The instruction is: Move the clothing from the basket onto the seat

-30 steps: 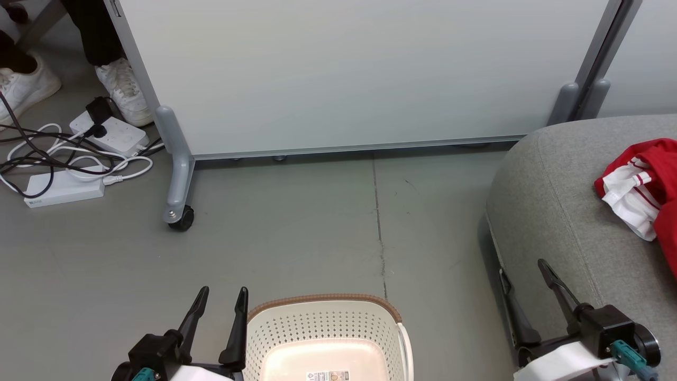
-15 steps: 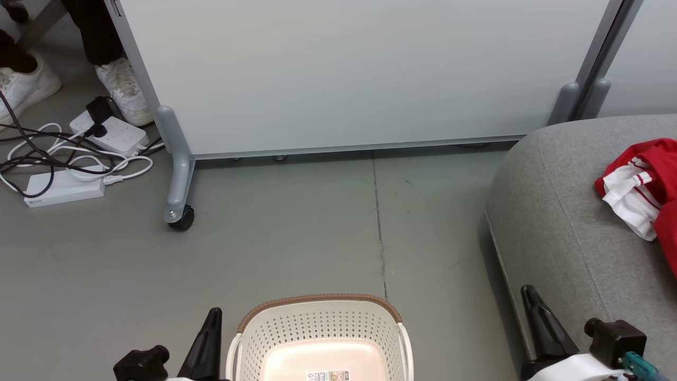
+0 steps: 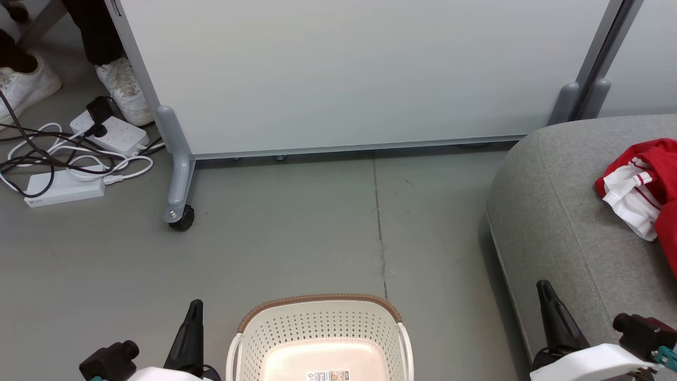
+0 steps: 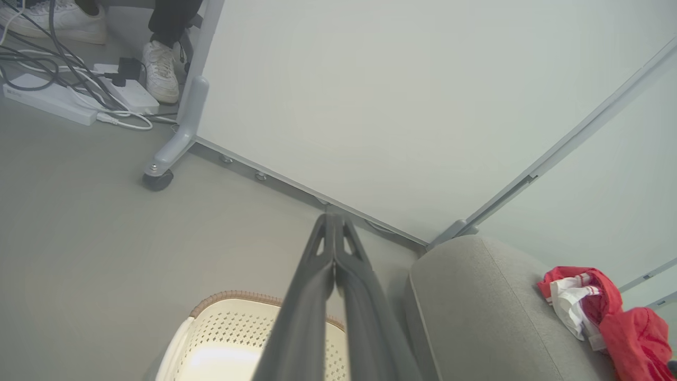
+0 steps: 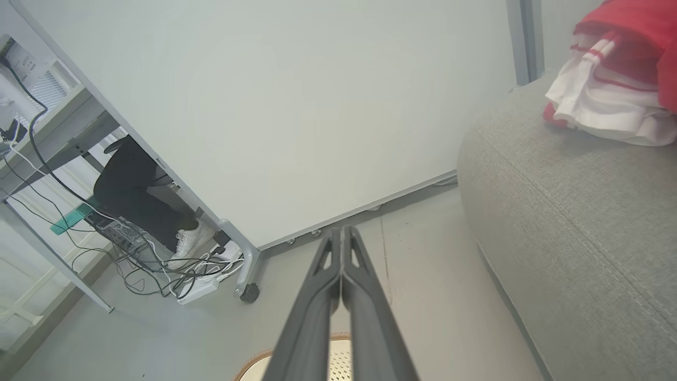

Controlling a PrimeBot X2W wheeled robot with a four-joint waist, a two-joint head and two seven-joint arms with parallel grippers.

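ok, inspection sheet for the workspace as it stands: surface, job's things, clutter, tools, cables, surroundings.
surface: grey floor with a seam line.
job's things: basket stands on the floor, and the visible part of its inside holds no garment; red-and-white clothing lies on the grey seat.
clutter: nothing seen.
tools: left tool shut, holding nothing, left of the basket; right tool shut, holding nothing, beside the seat.
cables: two white power strips and tangled cables on the floor, far left.
surroundings: wheeled partition panel behind; a person's white shoes beside it.
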